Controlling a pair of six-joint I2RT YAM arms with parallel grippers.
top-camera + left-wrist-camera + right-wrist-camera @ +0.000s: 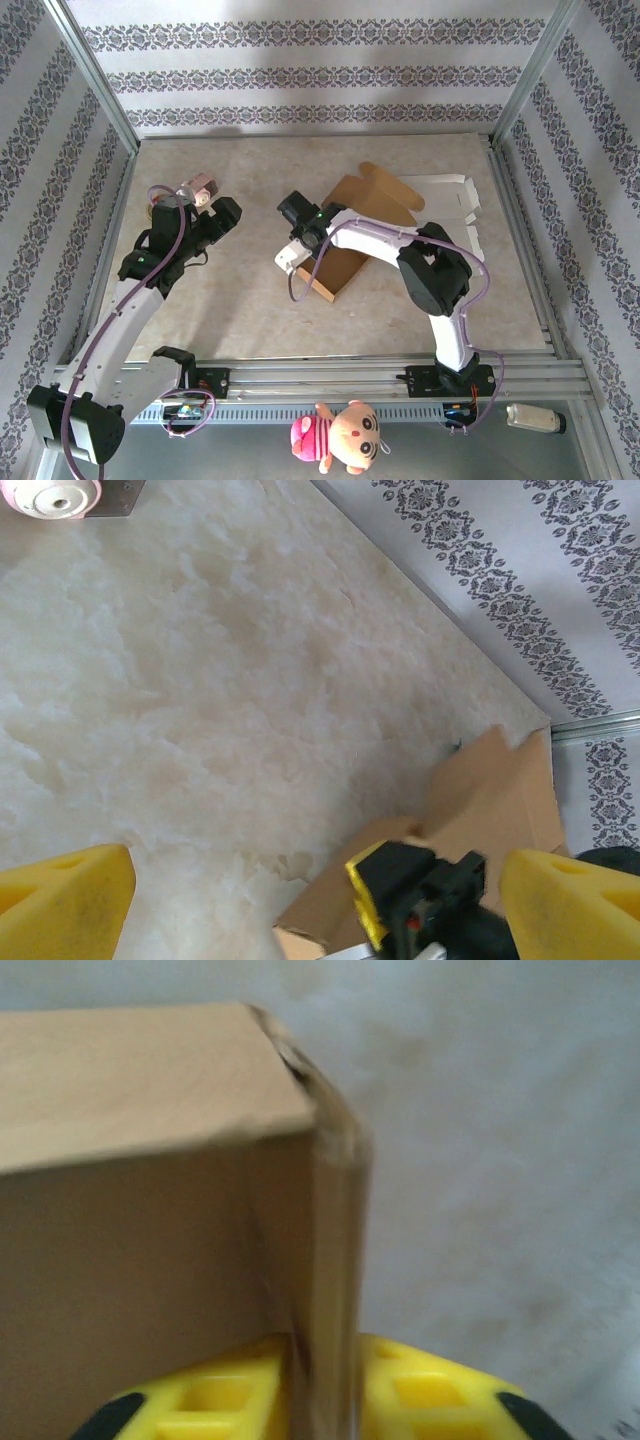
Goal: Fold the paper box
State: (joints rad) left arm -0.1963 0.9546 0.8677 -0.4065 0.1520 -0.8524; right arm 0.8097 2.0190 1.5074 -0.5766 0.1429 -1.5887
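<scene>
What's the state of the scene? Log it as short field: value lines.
object: brown cardboard box, partly folded, flaps up
right end effector: shut on an upright wall of the cardboard box
left end effector: open, over the table, apart from the cardboard box
nearby: flat white cardboard sheet at the far right

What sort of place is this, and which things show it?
Probably a robot test cell: a beige marbled table walled by patterned wallpaper panels on an aluminium frame, with two white robot arms bolted at its near edge, working a brown cardboard box.
</scene>
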